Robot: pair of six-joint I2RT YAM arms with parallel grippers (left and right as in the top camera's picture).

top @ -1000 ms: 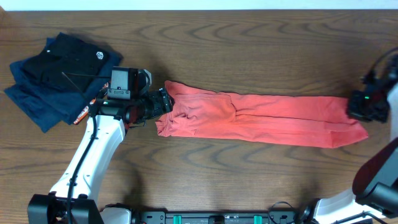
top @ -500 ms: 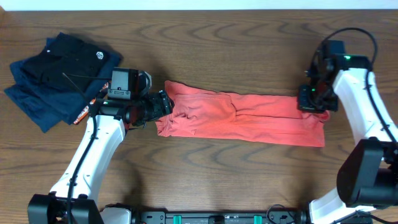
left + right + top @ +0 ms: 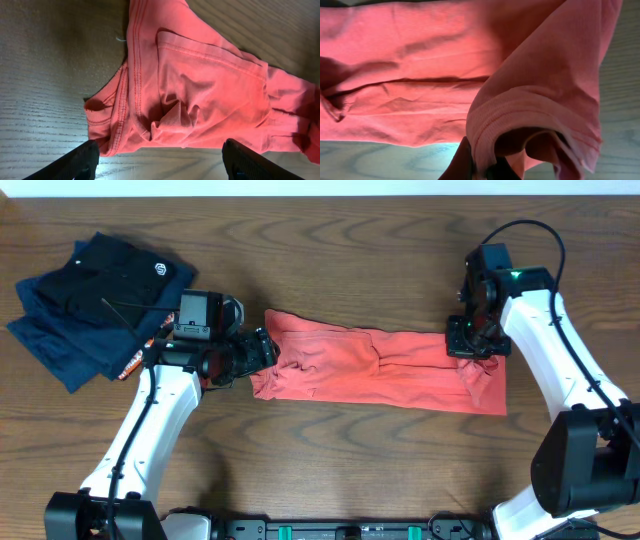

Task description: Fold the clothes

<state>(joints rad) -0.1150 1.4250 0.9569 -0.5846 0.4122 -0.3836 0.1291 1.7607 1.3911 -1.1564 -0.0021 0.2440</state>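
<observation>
On our wooden table (image 3: 380,260) the coral T-shirt (image 3: 400,370) lies as a long band. Our right gripper (image 3: 470,348) pinches its raised right end. Our left gripper (image 3: 262,350) holds its fingers (image 3: 75,162) spread, the shirt's left end just ahead.

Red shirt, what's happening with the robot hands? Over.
Left gripper open at shirt's left end. Right gripper shut on its right end. Dark clothes off to the side, nothing in the way.
</observation>
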